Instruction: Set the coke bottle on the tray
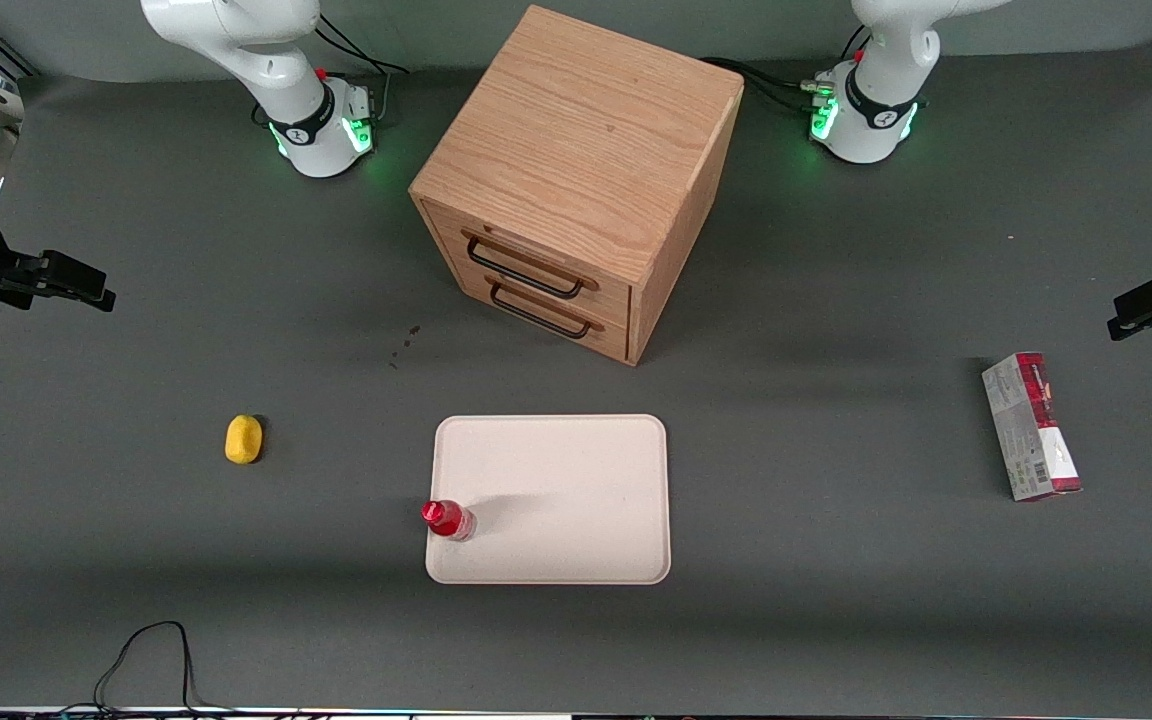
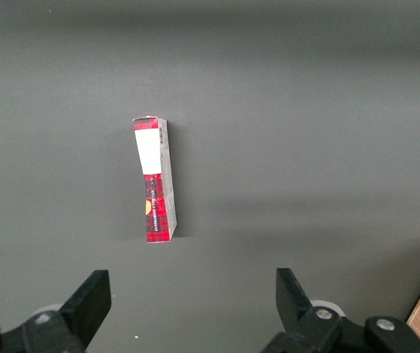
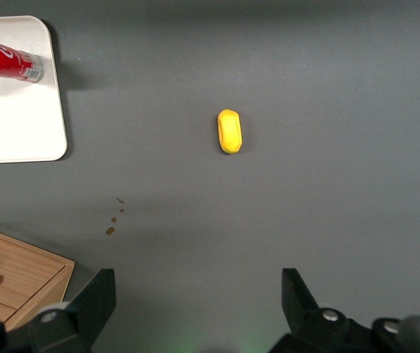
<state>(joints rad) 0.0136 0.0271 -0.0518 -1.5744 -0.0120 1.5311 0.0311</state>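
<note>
We see the coke bottle (image 1: 449, 520) standing upright on the tray (image 1: 576, 480), right at the tray edge that faces the working arm's end of the table and close to the tray corner nearest the front camera. It is a small slim red bottle with a red cap; in the right wrist view its body (image 3: 4, 60) shows a trace of white script and a clear base. The tray is a flat cream-white rectangle with rounded corners and a low rim, and it lies in front of the wooden drawer cabinet (image 1: 576, 170), nearer the front camera. A small yellow object (image 1: 244, 439) lies on the dark table (image 1: 836, 600) toward the working arm's end, well apart from the tray. A red-and-grey carton (image 1: 1032, 427) lies toward the parked arm's end. The gripper (image 3: 198, 305) hangs above the table near the yellow object, its fingers (image 3: 92, 298) spread wide and holding nothing
</note>
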